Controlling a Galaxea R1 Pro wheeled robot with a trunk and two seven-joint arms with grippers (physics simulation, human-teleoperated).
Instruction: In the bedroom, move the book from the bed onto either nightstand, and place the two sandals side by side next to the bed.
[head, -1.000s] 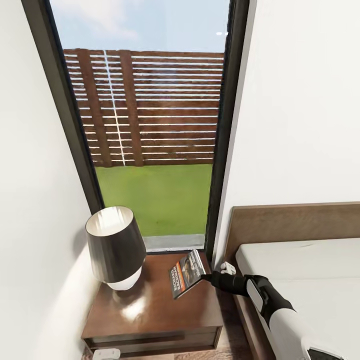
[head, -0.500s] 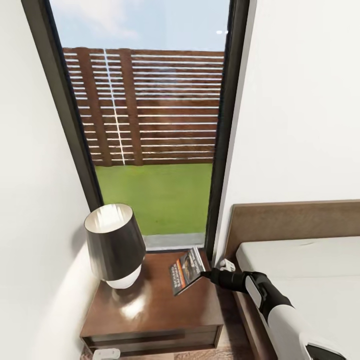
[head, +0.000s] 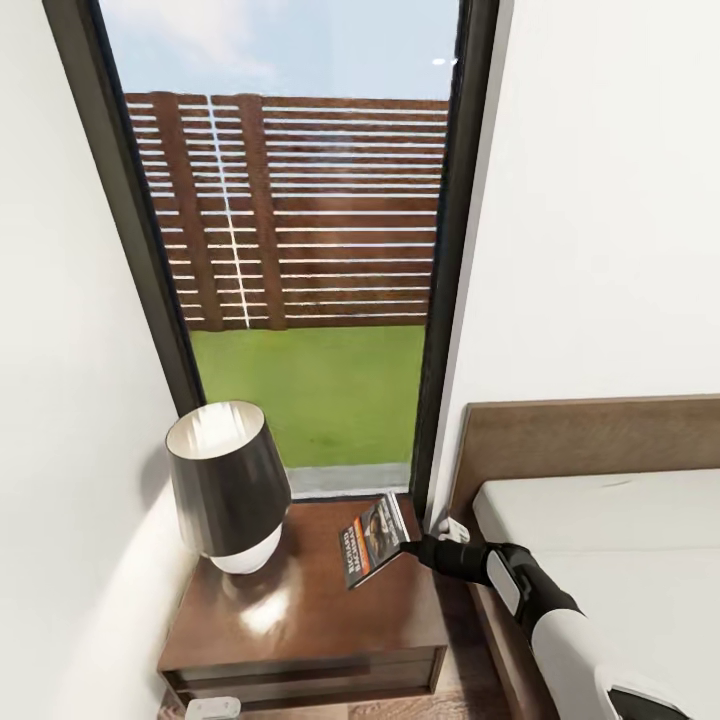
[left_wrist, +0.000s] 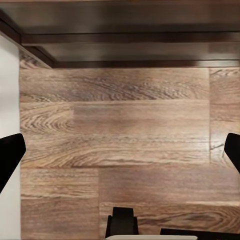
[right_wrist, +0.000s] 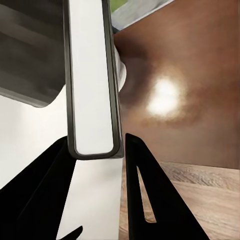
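The book (head: 372, 542), dark with an orange band, hangs tilted just over the right part of the nightstand (head: 300, 620) top. My right gripper (head: 408, 548) is shut on its lower right corner, reaching in from the bed (head: 620, 560) side. In the right wrist view the book's white page edge (right_wrist: 92, 75) stands between the two black fingers (right_wrist: 145, 190), above the glossy nightstand top (right_wrist: 190, 90). My left gripper (left_wrist: 120, 150) is open over the wood-plank floor (left_wrist: 120, 125), with nothing between its fingers. The sandals are out of view.
A lamp (head: 225, 485) with a dark shade takes up the nightstand's left half. The tall dark-framed window (head: 300, 250) stands behind it, white walls on both sides. The bed's brown headboard (head: 590, 440) is at the right. Dark wood furniture (left_wrist: 125, 30) borders the floor in the left wrist view.
The head view has drifted slightly. The book stays in the right gripper and has hardly moved over the nightstand.
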